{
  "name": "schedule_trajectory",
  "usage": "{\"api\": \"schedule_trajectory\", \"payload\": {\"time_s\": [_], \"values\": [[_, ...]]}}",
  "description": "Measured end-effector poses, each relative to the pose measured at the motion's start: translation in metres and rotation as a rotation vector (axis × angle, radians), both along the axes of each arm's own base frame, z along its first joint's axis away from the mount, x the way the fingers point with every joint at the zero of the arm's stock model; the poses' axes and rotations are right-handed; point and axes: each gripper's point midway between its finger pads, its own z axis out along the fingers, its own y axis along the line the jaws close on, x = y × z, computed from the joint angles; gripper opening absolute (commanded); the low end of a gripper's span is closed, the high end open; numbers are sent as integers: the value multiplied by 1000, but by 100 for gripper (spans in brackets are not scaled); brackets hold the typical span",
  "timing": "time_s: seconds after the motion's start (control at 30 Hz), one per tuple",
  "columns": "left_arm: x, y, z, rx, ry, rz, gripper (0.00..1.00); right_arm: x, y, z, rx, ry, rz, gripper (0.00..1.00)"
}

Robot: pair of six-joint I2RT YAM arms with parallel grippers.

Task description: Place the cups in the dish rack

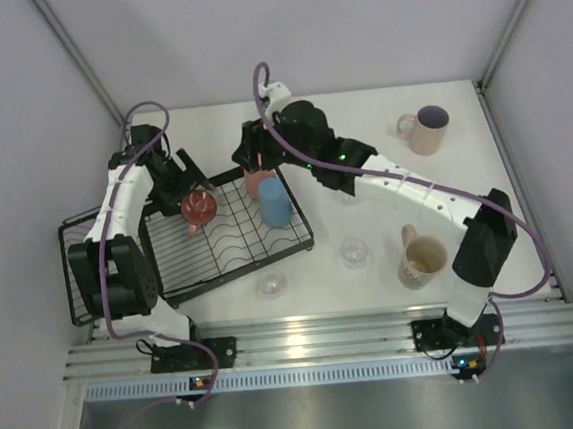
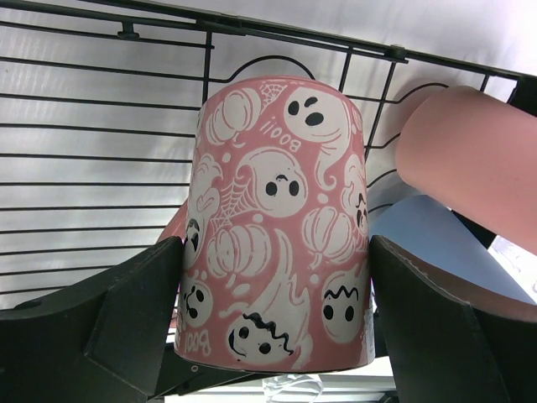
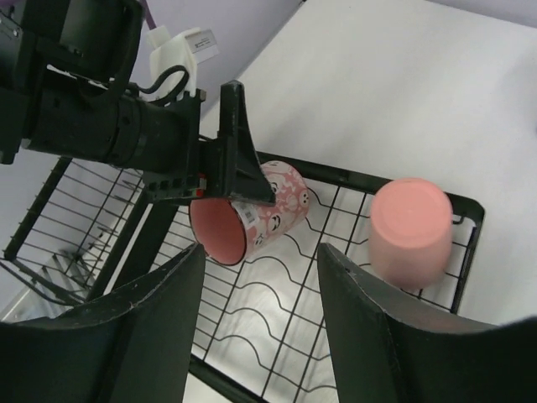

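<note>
- Three handled mugs are showing: ghost-print pink mug [image 1: 198,207] at 10 o'clock, pink mug [image 1: 425,130] at 1 o'clock, cream mug [image 1: 423,260] at 4 o'clock.
- Two tumblers are standing: salmon tumbler [image 1: 259,183], blue tumbler [image 1: 275,202].
- Two clear glasses are sitting near 6 o'clock: left glass [image 1: 270,282], right glass [image 1: 354,253].
- One dish rack [image 1: 234,249].

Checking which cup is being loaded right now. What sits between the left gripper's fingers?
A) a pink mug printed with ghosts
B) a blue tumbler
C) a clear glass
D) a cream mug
A: the left wrist view shows the left gripper closed on either side of the pink mug, which has white ghosts and pumpkins printed on it.
</note>
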Motion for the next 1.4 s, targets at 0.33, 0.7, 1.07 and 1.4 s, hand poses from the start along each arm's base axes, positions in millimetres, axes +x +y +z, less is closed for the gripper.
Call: {"api": "schedule_trajectory", "payload": {"time_s": [0.33, 0.7, 1.07, 1.4], "values": [[1, -2, 1, -20, 4, 40, 0, -8, 61, -78, -152, 29, -105, 54], [4, -5, -4, -46, -1, 70, 0, -33, 98, -134, -273, 5, -156, 57], [-1, -6, -10, -61, 21, 100, 0, -13, 106, -173, -354, -12, -267, 47], [-4, -10, -5, -98, 14, 141, 16, -6, 101, -187, -356, -4, -322, 0]]}}
